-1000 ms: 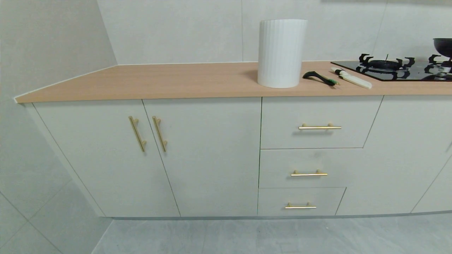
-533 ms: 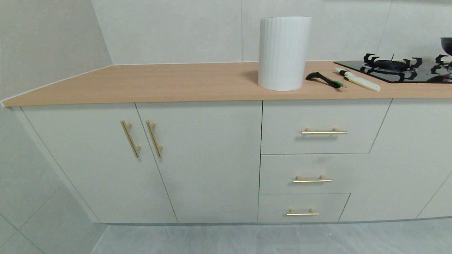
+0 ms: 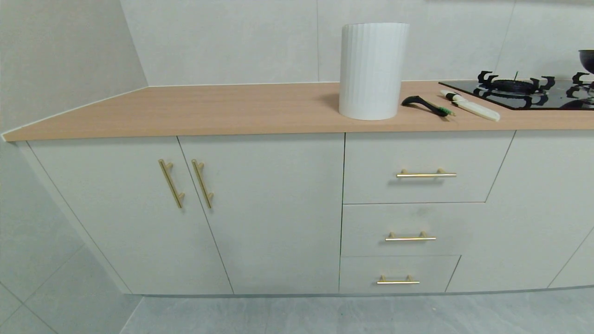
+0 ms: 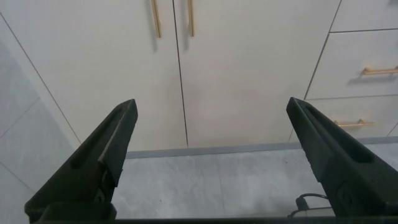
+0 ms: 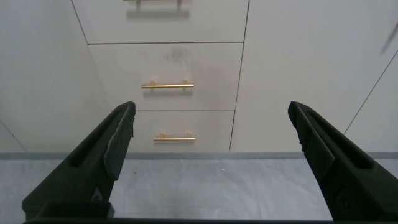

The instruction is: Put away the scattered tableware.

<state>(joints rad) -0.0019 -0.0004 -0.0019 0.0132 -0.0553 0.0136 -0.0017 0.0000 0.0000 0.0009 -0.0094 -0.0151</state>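
On the wooden countertop stands a tall white ribbed holder. Just right of it lie a black-handled utensil with a green tip and a white knife-shaped utensil. My left gripper hangs low before the double cabinet doors, open with nothing between its fingers. My right gripper is low in front of the drawers, also open and empty.
A black gas hob with pan supports sits at the counter's right end, a dark pan at its edge. Below the counter are two doors with gold handles and three drawers. Grey tiled floor lies in front.
The head view has hardly shifted, so the cabinet looks about as near and in the same place as a second ago. Nothing on the counter has moved.
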